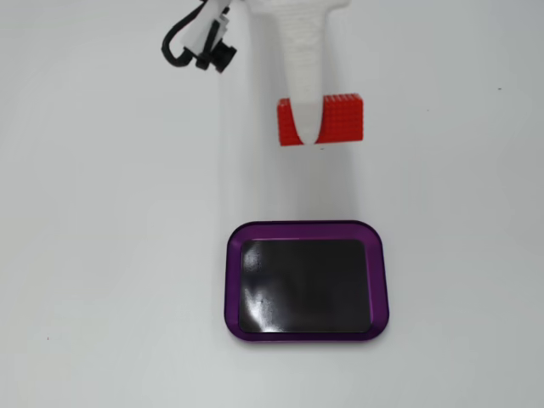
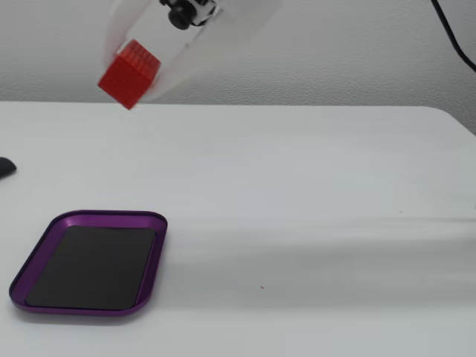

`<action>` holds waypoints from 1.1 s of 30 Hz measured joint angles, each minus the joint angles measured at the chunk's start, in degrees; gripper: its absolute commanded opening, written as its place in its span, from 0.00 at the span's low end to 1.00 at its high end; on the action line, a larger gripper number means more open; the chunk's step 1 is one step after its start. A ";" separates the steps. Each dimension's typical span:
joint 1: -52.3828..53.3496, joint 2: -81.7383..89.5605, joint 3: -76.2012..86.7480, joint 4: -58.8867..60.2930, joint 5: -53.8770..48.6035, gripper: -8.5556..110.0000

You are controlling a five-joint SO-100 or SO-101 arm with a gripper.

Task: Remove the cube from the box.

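The red cube (image 1: pixel 336 118) is held in my white gripper (image 1: pixel 310 136), which is shut on it across its middle. In a fixed view (image 2: pixel 128 74) the cube hangs in the air, well above the table, up and behind the box. The box (image 1: pixel 234 280) is a purple-rimmed tray with a shiny black bottom, and nothing lies in it. It also shows at the lower left of a fixed view (image 2: pixel 152 260). One white finger (image 1: pixel 304 76) crosses the cube's front; the other is hidden behind it.
The table is plain white. A black cable and camera mount (image 1: pixel 208 47) hang from the arm at the top. A small dark object (image 2: pixel 4 166) lies at the table's left edge. A black cable (image 2: pixel 454 33) runs down at the upper right.
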 measured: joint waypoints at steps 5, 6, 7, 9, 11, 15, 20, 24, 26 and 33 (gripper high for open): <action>0.00 11.60 21.88 -9.76 0.00 0.07; 0.00 13.62 26.02 -11.43 0.00 0.07; 0.00 15.38 29.88 -13.01 0.00 0.07; 0.00 18.46 36.65 -16.00 0.00 0.07; 0.00 20.83 42.36 -19.07 0.00 0.07; 0.09 22.50 50.19 -24.08 0.00 0.07; 0.00 22.59 55.02 -27.60 0.00 0.07; -0.18 22.76 58.10 -29.79 0.00 0.07; -0.18 22.76 59.94 -30.94 0.00 0.07; -0.18 22.76 64.95 -34.98 0.00 0.07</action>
